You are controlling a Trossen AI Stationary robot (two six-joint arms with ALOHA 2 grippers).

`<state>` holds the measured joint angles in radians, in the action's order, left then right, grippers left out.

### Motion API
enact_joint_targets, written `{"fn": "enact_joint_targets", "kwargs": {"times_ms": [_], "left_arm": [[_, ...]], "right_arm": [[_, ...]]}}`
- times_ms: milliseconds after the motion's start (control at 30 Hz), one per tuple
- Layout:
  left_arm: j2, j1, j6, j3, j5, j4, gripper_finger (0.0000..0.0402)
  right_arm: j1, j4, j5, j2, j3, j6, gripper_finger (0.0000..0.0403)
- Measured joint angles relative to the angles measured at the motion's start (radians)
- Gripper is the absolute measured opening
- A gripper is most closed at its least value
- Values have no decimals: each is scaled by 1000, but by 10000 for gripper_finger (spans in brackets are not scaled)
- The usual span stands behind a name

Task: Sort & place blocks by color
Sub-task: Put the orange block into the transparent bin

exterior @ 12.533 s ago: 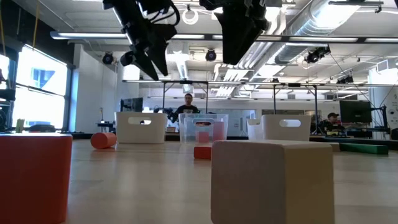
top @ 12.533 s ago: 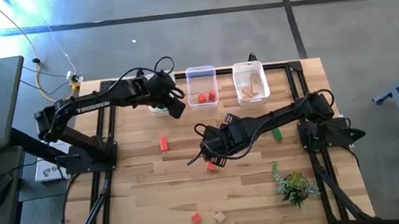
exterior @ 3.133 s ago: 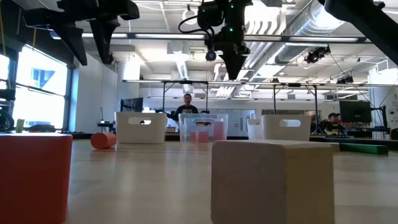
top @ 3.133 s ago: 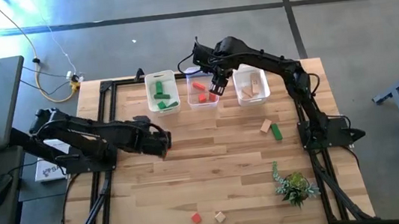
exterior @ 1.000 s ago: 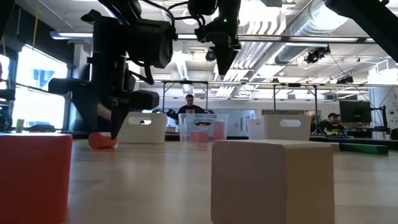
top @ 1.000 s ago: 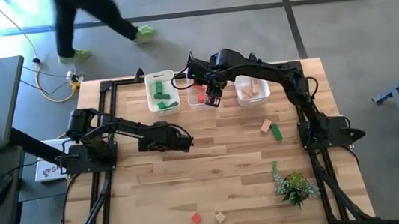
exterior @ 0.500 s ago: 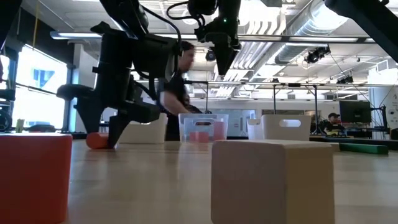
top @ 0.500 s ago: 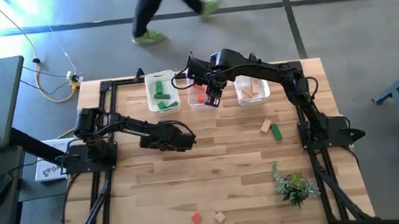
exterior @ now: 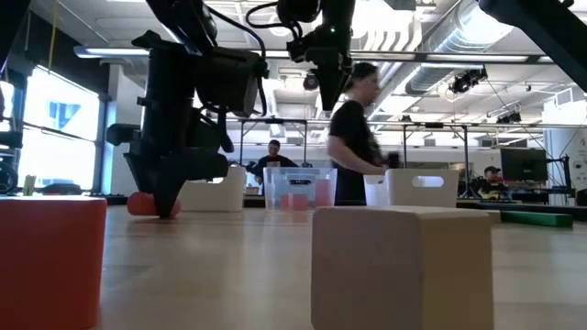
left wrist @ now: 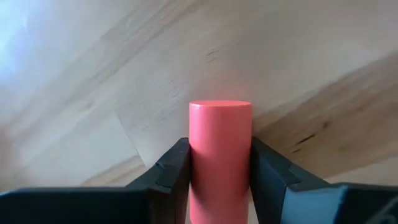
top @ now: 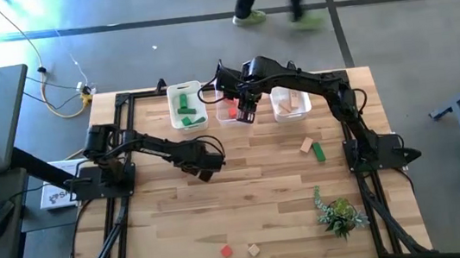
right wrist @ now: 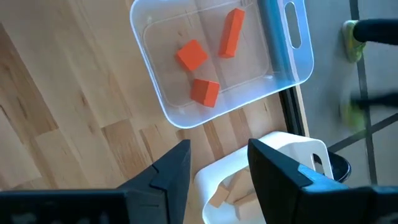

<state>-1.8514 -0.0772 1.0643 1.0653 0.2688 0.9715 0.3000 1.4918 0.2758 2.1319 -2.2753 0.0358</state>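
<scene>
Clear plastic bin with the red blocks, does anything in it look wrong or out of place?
Nothing stands out. The clear plastic bin holds only red wooden blocks, three showing, with the right gripper open above it.

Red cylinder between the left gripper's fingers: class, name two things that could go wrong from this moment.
1. The red cylinder is round and sits between the left gripper fingers; it might roll or slip as it is lifted.
2. The right gripper, open, hangs over the clear bin of red blocks, where the cylinder probably belongs; the arms could collide there.
</scene>
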Motion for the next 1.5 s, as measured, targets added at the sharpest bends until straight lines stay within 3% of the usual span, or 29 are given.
{"fn": "enact_joint_targets", "kwargs": {"times_ms": [300,567,733,1067,1500], "left_arm": [[97,-12,-234,-2,-11,-54,103],[134,-23,-494,0,-136,-120,104],[152,-32,-566,2,-169,-116,106],[244,-15,-588,2,-180,-108,105],[495,134,-544,3,-207,-107,104]], "right_arm": [[-5,-24,-158,0,0,55,146],[-29,-37,-181,0,0,69,146],[-62,-20,-182,-8,-4,19,146],[-168,-12,-178,-30,-77,-41,146],[-341,11,-121,-46,-72,-193,146]]}}
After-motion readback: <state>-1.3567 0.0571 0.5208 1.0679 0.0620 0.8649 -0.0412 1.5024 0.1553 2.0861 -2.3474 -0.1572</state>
